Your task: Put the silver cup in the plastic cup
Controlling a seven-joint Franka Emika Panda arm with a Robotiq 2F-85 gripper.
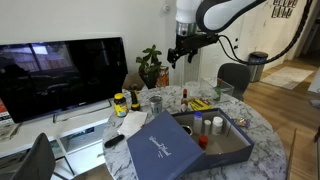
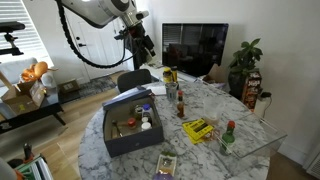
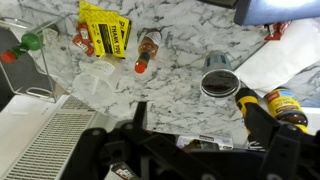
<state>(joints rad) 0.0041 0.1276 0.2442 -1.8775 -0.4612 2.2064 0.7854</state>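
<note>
The silver cup (image 3: 217, 82) stands upright on the marble table, seen from above in the wrist view. It also shows in both exterior views (image 1: 155, 102) (image 2: 171, 91). The plastic cup (image 3: 97, 85), clear and hard to make out, stands to its left near the table edge. My gripper (image 3: 197, 125) is open and empty, with its dark fingers framing the table below the silver cup. In both exterior views the gripper (image 1: 180, 50) (image 2: 140, 45) hangs high above the table, apart from both cups.
A yellow-capped dark bottle (image 3: 285, 105) stands right of the silver cup. A yellow packet (image 3: 105, 28), a small hot-sauce bottle (image 3: 147, 52) and a red-capped green bottle (image 3: 30, 42) lie beyond the plastic cup. An open blue box (image 1: 215, 135) takes up the table's near side.
</note>
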